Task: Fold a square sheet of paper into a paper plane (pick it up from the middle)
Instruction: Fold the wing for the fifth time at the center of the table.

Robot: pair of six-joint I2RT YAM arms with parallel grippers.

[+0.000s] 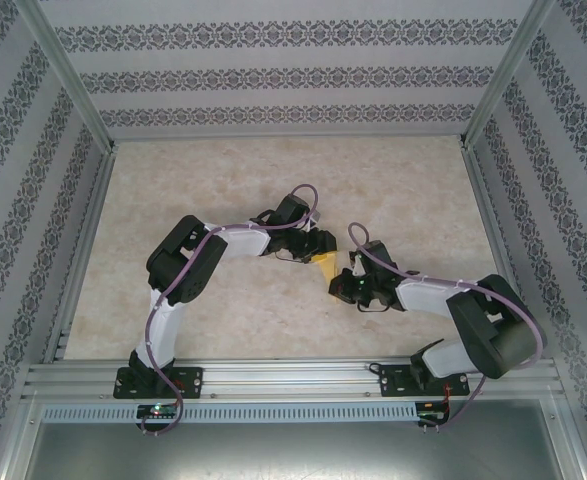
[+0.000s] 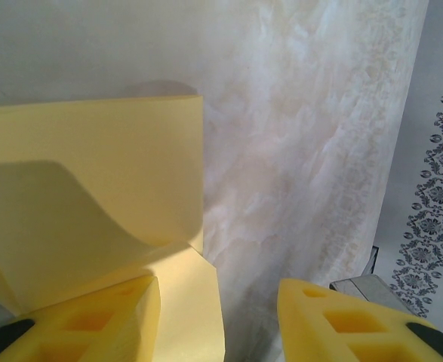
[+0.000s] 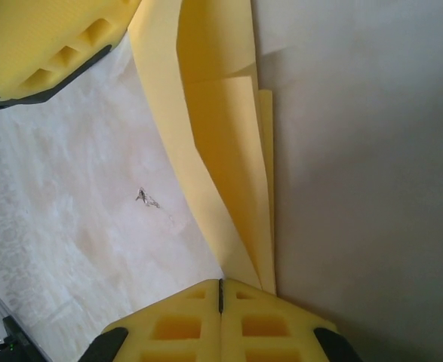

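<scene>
The yellow-orange square sheet of paper (image 1: 323, 263) lies folded into layers at the middle of the table, between the two grippers. In the left wrist view the paper (image 2: 93, 188) has one flap curling up, and it rests against the inner side of the left finger (image 2: 108, 324). My left gripper (image 2: 217, 290) (image 1: 316, 248) stands open. In the right wrist view the paper (image 3: 221, 136) runs as a narrow folded strip down to my right gripper (image 3: 221, 285) (image 1: 341, 284). That gripper is shut, and the strip's end passes under its right fingertip. I cannot tell whether paper is pinched.
The marbled beige table (image 1: 273, 180) is bounded by patterned walls (image 1: 293, 80) at the back and sides. An aluminium rail (image 1: 293, 375) with the arm bases runs along the near edge. A small dark mark (image 3: 146, 197) sits on the tabletop left of the paper.
</scene>
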